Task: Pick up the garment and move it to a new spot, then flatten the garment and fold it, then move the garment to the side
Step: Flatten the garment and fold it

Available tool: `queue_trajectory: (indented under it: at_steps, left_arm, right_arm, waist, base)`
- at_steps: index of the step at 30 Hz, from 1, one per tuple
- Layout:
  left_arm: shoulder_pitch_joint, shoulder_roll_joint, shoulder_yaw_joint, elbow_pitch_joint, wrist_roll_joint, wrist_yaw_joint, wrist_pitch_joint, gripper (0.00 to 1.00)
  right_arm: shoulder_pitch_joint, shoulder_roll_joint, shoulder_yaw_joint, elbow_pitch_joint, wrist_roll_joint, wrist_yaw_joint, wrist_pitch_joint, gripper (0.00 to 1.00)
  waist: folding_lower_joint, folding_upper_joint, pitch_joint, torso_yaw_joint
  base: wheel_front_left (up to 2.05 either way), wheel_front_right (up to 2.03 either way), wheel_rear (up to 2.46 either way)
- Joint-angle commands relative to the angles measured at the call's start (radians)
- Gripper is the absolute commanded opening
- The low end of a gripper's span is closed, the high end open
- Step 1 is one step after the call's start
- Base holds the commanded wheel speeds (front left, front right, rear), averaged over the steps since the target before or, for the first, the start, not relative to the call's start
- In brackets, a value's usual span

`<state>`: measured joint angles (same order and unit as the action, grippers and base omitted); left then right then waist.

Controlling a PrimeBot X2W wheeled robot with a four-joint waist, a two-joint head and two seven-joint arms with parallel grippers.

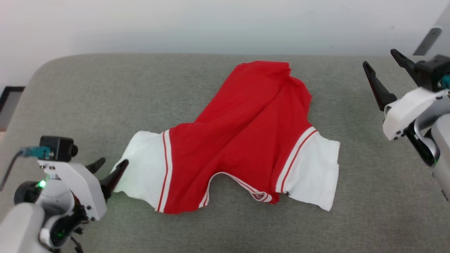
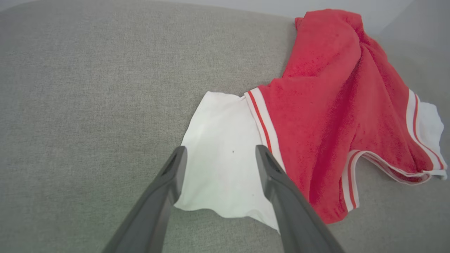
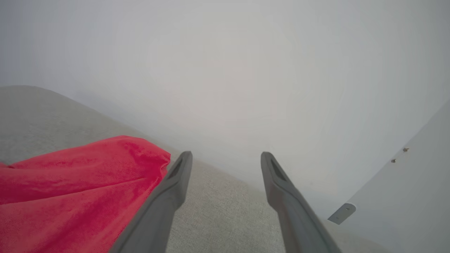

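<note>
Plainly, left tool (image 1: 115, 161) and right tool (image 1: 379, 57) stand spread; the garment (image 1: 242, 140) lies rumpled, hem tucked under.

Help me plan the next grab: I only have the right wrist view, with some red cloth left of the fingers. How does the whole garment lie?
Observer: The red jersey T-shirt lies rumpled on the grey fabric surface, with its neckline toward the robot and its hem at the far end.
Operator: Where is the left gripper?
Observer: The left gripper is open, with its fingers at the edge of the white sleeve on the robot's left. I cannot tell whether they touch it.
Operator: And my right gripper, seen from above?
Observer: The right gripper hangs open off to the shirt's right, apart from it and level with the hem end.
</note>
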<state>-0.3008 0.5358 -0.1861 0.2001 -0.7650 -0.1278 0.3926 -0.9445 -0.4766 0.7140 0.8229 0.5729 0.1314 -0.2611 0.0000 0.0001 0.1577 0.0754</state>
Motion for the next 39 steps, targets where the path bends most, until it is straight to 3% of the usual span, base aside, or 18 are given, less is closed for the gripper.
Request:
queue_trajectory:
  at_steps: [1,8,17,30,31,32,39]
  left_arm:
    - [-0.023,0.022,-0.005,0.016,-0.027,0.004,0.075,1.0]
    - [-0.073,0.071,-0.044,0.071,-0.053,0.039,0.286,1.0]
    - [-0.12,0.109,-0.071,0.203,-0.03,0.052,0.358,1.0]
    - [-0.163,0.088,-0.076,0.362,-0.057,0.043,0.371,1.0]
    - [-0.166,0.083,-0.079,0.372,-0.06,0.043,0.374,0.62]
    - [-0.168,0.076,-0.08,0.383,-0.069,0.041,0.38,0.0]
    - [-0.2,0.058,-0.098,0.403,-0.084,0.018,0.38,0.0]
  right_arm:
    - [0.06,0.009,-0.075,-0.046,-0.048,-0.001,-0.005,1.0]
    - [0.263,0.061,-0.323,-0.213,-0.206,-0.001,0.0,1.0]
    - [0.531,0.163,-0.549,-0.528,-0.35,-0.001,0.108,1.0]
    - [0.779,0.28,-0.665,-0.82,-0.385,-0.001,0.251,1.0]
    - [0.79,0.283,-0.661,-0.831,-0.38,-0.001,0.264,1.0]
    - [0.8,0.285,-0.654,-0.841,-0.375,-0.001,0.282,1.0]
    - [0.836,0.266,-0.578,-0.887,-0.271,-0.001,0.453,1.0]
  waist:
    - [0.0,-0.0001,-0.007,-0.034]
    - [0.0,-0.0001,0.003,-0.068]
    - [0.0,-0.0001,0.022,-0.102]
    - [0.0,-0.0001,0.068,-0.115]
    - [0.0,-0.0001,0.07,-0.114]
    - [0.0,-0.0001,0.073,-0.113]
    - [0.0,-0.0001,0.091,-0.102]
  base:
    - [0.0,0.0,0.0]
    - [0.0,0.0,0.0]
    - [0.0,0.0,0.0]
    - [0.0,0.0,0.0]
    - [0.0,0.0,0.0]
    - [0.0,0.0,0.0]
    - [0.0,0.0,0.0]
